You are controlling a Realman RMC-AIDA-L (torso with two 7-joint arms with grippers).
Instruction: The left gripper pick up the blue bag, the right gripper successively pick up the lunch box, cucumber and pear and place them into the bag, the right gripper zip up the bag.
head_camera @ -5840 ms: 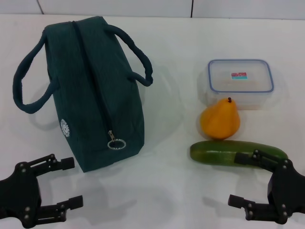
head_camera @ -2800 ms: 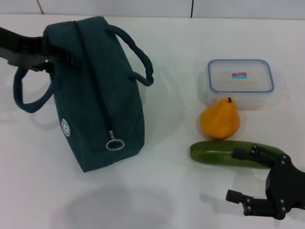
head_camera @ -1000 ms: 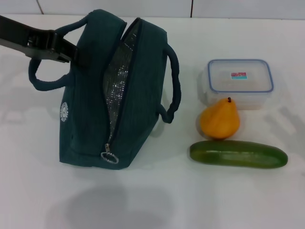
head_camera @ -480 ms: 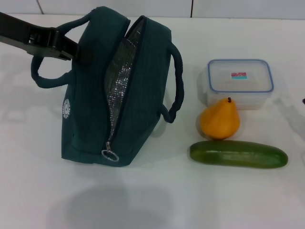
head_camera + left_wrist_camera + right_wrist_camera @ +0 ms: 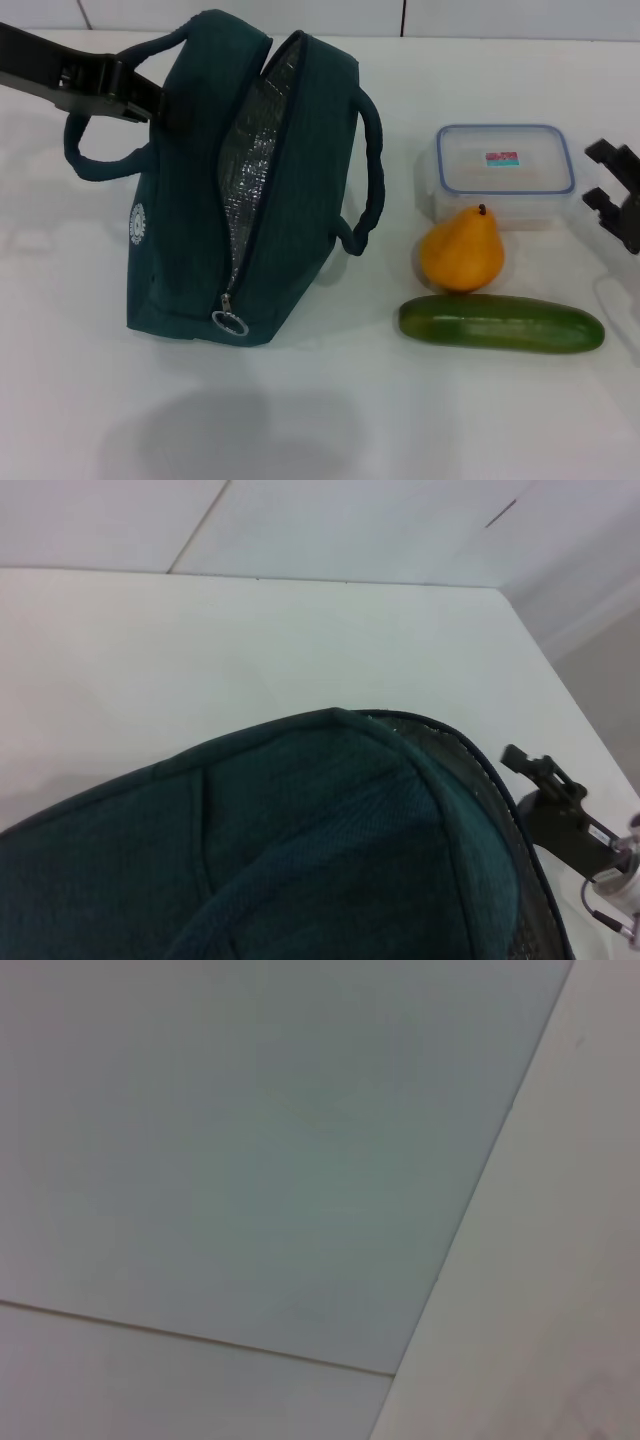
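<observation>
On the white surface [image 5: 330,400] in front of me I have the blue bag [image 5: 190,240] standing at the left, its zip undone so the mouth gapes and the silver lining [image 5: 245,190] shows. My left end effector [image 5: 150,98] reaches in from the far left edge and is clamped on the top of the bag beside the near handle [image 5: 95,165]; the left wrist view has its lower part filled with teal fabric right up against the camera. The ring zip pull [image 5: 229,322] hangs at the low front end of the zip.

Well apart to the right sits the lunch box [image 5: 505,165], lid on. The pear [image 5: 461,250] stands just in front of it, touching or nearly touching its front wall. The cucumber [image 5: 501,323] lies crosswise just in front of the pear.

My right end effector [image 5: 605,175] shows at the right edge, close beside the lunch box, its two black fingers spread with nothing between them. The right wrist view shows only pale panels
</observation>
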